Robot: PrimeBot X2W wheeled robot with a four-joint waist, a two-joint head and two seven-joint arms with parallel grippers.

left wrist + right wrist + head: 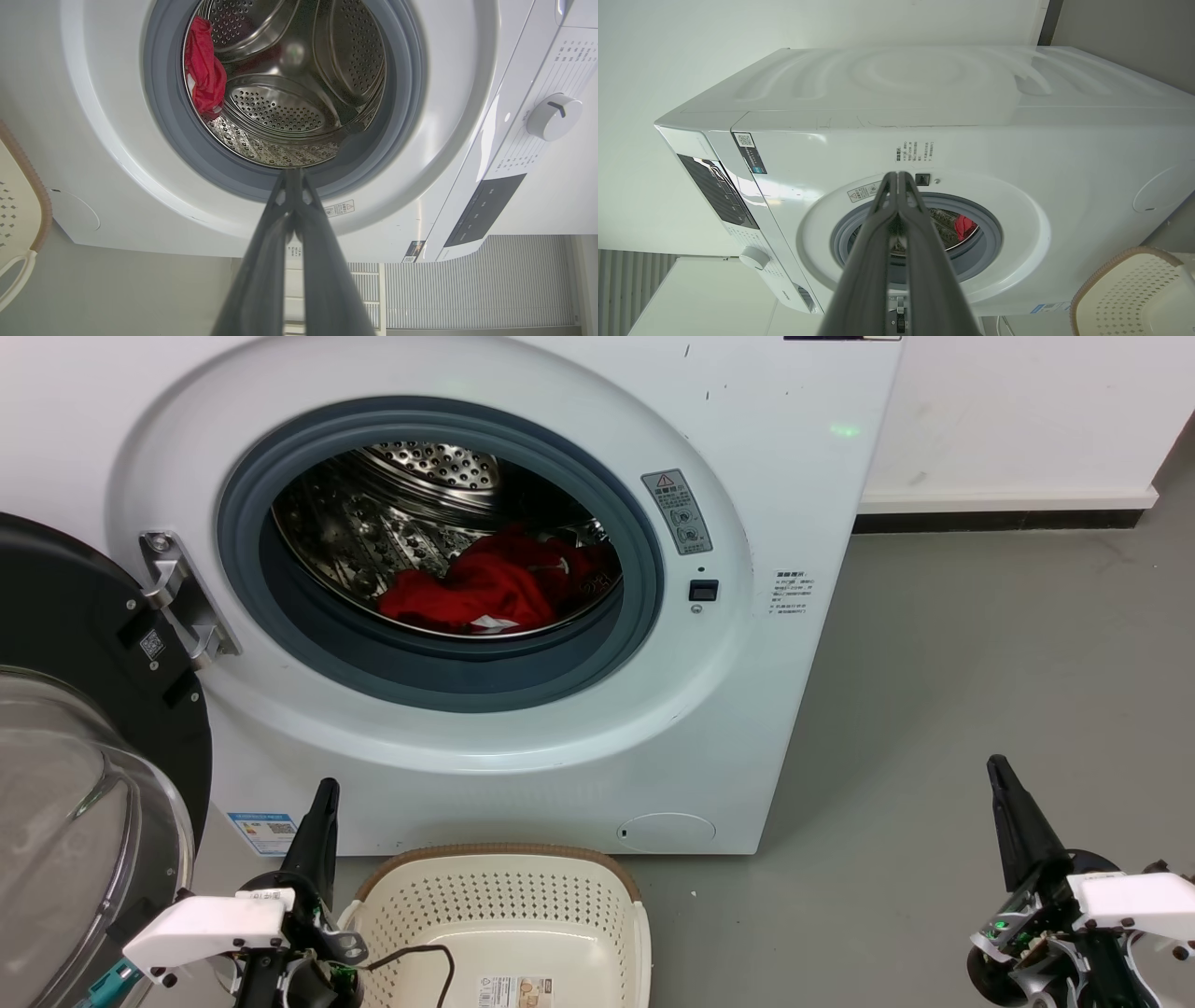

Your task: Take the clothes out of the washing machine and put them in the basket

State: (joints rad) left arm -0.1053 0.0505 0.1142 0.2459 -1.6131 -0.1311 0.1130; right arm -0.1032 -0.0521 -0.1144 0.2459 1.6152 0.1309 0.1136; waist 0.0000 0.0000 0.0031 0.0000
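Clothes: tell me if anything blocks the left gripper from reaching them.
Nothing visible does. The door is swung open, the clothes lie in the drum, and the left gripper sits low before the porthole.

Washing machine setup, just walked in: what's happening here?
Nothing is being handled yet. The washing machine has its door swung open on the robot's left, and the red garment lies in the steel drum. The basket sits on the floor in front of the washer, with no clothes in it. The left gripper and right gripper are both shut on nothing, held low and pointing toward the machine. Unloading hasn't started.
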